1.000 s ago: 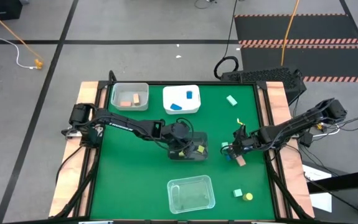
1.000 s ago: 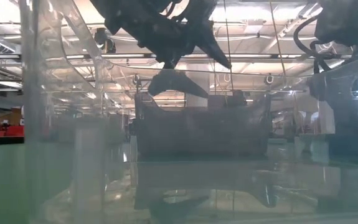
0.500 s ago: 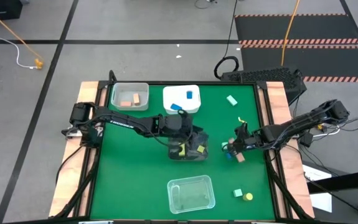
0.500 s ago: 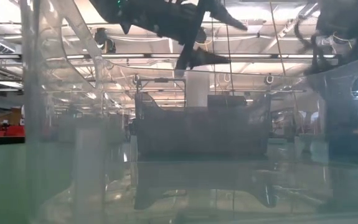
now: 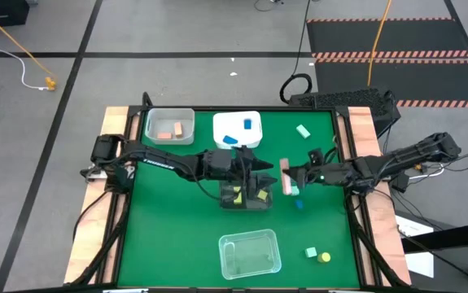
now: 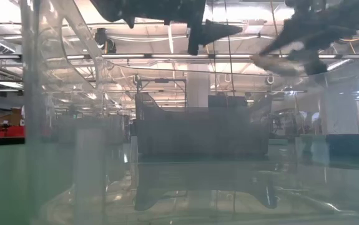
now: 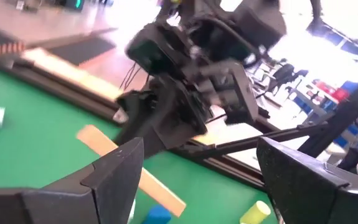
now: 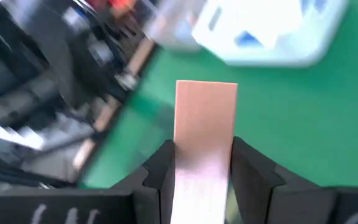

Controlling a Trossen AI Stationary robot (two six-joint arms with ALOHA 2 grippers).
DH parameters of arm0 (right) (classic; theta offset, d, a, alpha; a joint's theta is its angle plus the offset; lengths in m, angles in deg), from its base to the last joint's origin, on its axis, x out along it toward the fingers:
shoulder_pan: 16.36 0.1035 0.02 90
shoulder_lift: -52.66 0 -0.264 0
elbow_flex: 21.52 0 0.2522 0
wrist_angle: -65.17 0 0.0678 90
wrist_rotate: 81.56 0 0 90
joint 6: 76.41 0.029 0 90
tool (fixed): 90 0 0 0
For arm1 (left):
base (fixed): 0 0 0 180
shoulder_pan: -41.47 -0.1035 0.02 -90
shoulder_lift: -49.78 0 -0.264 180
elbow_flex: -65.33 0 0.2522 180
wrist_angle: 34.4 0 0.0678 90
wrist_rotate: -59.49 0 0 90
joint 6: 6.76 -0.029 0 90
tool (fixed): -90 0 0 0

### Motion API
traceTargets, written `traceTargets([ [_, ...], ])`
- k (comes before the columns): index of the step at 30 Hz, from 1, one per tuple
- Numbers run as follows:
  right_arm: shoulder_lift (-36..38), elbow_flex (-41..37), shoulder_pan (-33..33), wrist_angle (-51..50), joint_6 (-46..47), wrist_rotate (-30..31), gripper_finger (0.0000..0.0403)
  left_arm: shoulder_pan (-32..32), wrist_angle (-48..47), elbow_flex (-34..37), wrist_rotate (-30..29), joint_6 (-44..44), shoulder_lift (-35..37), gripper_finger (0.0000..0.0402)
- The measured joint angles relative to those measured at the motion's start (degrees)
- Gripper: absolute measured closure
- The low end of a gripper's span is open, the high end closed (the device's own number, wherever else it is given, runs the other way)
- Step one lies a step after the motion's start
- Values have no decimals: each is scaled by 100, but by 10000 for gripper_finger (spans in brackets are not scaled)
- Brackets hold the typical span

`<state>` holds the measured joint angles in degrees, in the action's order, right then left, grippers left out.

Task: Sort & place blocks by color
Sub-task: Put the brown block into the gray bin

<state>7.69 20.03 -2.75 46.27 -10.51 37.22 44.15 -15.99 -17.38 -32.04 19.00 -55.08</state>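
Observation:
My right gripper (image 5: 290, 176) is shut on a salmon bar (image 5: 285, 174), just right of the dark centre tray (image 5: 246, 200), which holds yellow pieces. My left gripper (image 5: 254, 172) hovers open above that tray; the left wrist view shows its fingers wide apart (image 7: 197, 180), with the salmon bar (image 7: 135, 171) beyond them. A blue block (image 5: 299, 203) and a mint piece (image 5: 295, 190) lie on the mat below the right gripper. More loose pieces lie on the mat: a mint (image 5: 302, 130) one and a mint and yellow pair (image 5: 317, 255). My right gripper pinches the salmon bar between its two fingers (image 8: 160, 168), one on each long side. The bar's free end (image 8: 207, 99) sticks out past the fingertips. The arm comes in from the table's right. The bar is lifted clear of the mat.
A clear tray with salmon pieces (image 5: 170, 128) and a white tray with blue pieces (image 5: 238, 130) sit at the far edge. Another clear tray (image 5: 250, 253) stands near the front edge. Wooden rails border the green mat (image 5: 177, 228) left and right.
My right gripper has lifted the salmon bar off the mat and carried it toward the table's left and a little toward the far edge. My left gripper has risen out of the centre tray and shifted slightly toward the far edge.

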Motion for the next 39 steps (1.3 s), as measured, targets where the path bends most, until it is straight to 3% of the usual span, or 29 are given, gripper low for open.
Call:
traceTargets([
  [5,0,2,-365,1515,-1135,160,297,108,227,-5,-254,-728,0,89],
  [12,-7,8,-740,3040,-2692,149,297,235,197,-171,-2160,-1329,2,89],
  [14,-7,9,-805,3192,-3128,171,297,236,190,-221,-2466,-1516,2,89],
  [19,-62,11,-953,3434,-3781,573,297,236,21,-498,-2528,-2064,2,89],
  [25,-482,11,-1001,4413,-4364,558,297,153,-743,-965,-2988,-2666,2,89],
  [32,-1157,13,-1007,5562,-4794,109,297,-87,-1130,-1084,-2998,-2386,2,89],
  [39,-1432,13,-1006,5755,-4887,-55,297,-107,-1614,-1084,-2933,-2048,2,107],
])
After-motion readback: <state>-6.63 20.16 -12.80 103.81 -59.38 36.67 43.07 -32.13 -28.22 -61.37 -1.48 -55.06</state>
